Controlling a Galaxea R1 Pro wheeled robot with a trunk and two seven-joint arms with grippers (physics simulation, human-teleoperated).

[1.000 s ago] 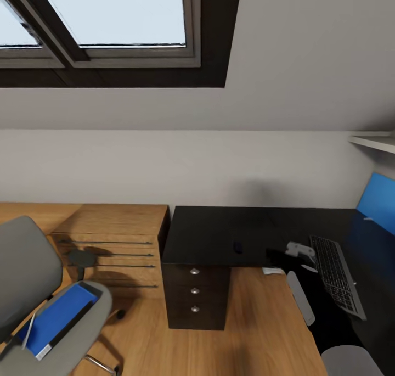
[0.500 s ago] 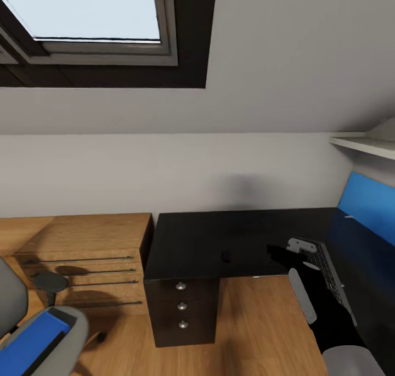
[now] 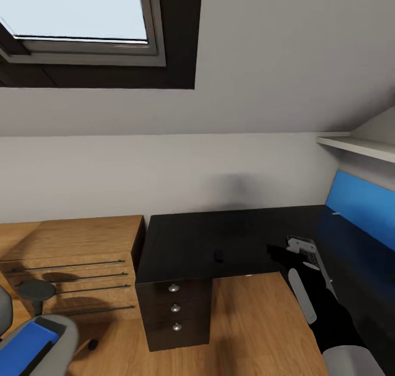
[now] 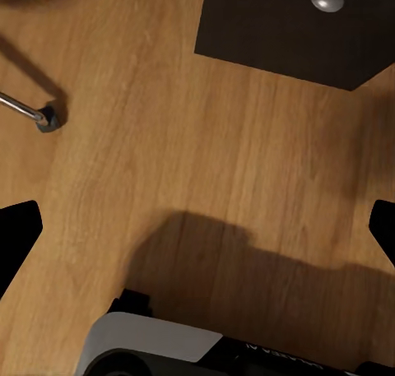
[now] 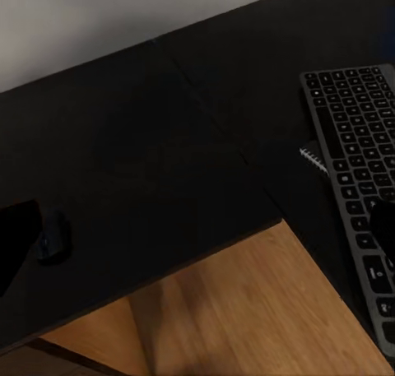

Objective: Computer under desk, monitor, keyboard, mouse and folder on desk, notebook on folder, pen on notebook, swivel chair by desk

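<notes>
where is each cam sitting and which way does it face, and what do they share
Head view: from the robot's head, facing forward and down at the desk, wall and window; the right arm reaches in.
Left wrist view: on the left arm, facing down at wood floor and the drawer unit; dark fingertips at both edges.
Right wrist view: on the right arm, facing the desk and keyboard.
Shared: the small dark mouse on the desk shows in head and right wrist views.

- Skylight (image 3: 82,13), dark frame, bright, in sloped ceiling.
- Pale wall (image 3: 164,173) behind.
- Wood floor (image 3: 247,321).
- Low wood cabinet (image 3: 71,255) at left.
- White shelf (image 3: 356,145) upper right.
</notes>
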